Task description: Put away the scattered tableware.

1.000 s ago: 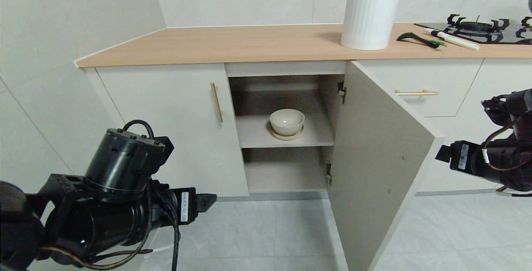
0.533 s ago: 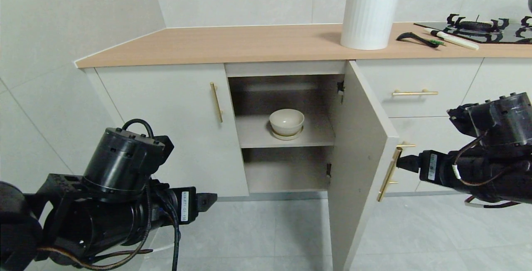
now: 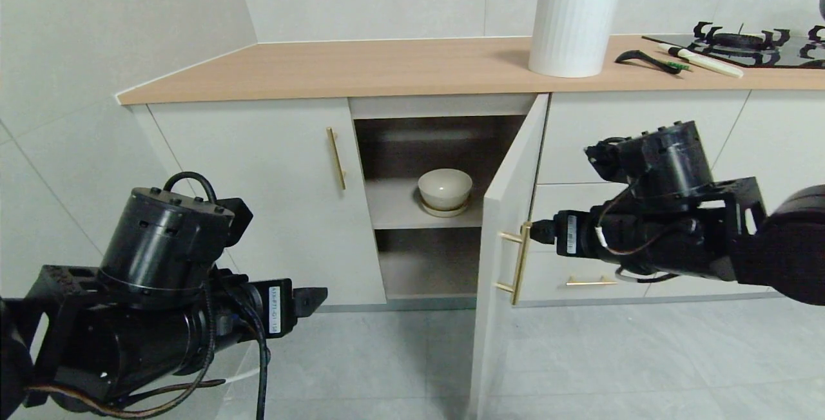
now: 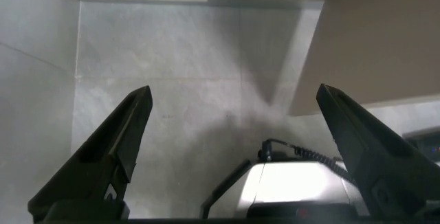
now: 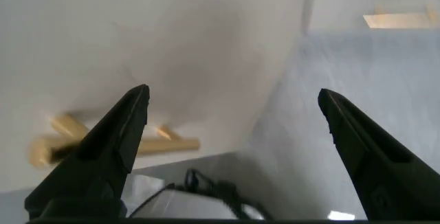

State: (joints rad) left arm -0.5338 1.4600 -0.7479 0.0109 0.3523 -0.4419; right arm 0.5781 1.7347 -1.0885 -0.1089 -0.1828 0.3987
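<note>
A beige bowl [image 3: 445, 187] sits on a small plate [image 3: 445, 210] on the upper shelf inside the open cabinet. The cabinet's right door [image 3: 503, 239] stands roughly half shut, hiding the shelf's right end. My right gripper [image 3: 540, 232] is against the door's outer face, just beside its gold handle [image 3: 517, 264]; its fingers are spread open with nothing between them [image 5: 232, 93], and the handle [image 5: 110, 138] lies close by. My left gripper [image 3: 310, 297] hangs low over the floor, left of the cabinet opening, open and empty [image 4: 234, 93].
A tall white ribbed container [image 3: 575, 14], a black ladle [image 3: 648, 59] and a knife [image 3: 702, 60] lie on the wooden counter [image 3: 361, 69], with a stove [image 3: 741, 40] at the far right. The left door [image 3: 271, 194] is closed. Tiled floor lies below.
My right arm has swung left, pushing the door from wide open to about half shut. My left arm has barely moved.
</note>
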